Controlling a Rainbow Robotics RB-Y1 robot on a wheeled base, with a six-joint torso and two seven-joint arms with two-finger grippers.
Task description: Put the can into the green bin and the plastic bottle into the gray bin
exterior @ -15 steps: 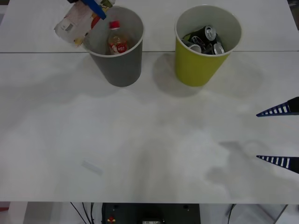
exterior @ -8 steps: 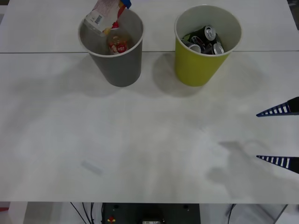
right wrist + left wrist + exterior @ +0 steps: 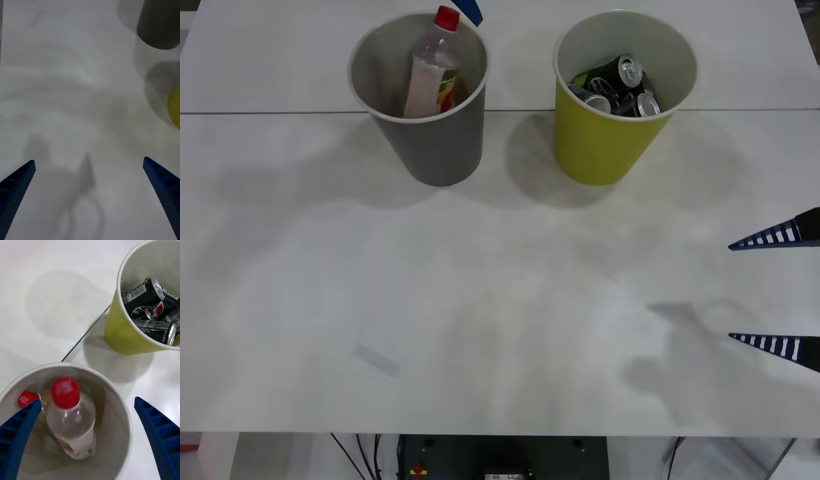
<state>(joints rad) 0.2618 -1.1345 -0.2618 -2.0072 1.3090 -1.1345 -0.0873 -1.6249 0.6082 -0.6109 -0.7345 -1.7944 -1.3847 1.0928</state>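
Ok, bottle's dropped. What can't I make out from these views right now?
- Shorter amber bottle: left wrist view, mostly hidden behind the clear red-capped plastic bottle inside the gray tapered bin.
- Yellow-green tapered bin: right wrist view, cut off by the edge.
- Black cans: count unclear; they overlap.

The plastic bottle (image 3: 432, 72) crowds the gray bin (image 3: 436, 140), cans (image 3: 617, 86) the green bin (image 3: 605, 140).

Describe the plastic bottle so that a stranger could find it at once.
On the white table stand two bins. The plastic bottle stands in the gray bin, under the open left gripper. It is taller than the amber bottle beside it, clear, with a whitish label.
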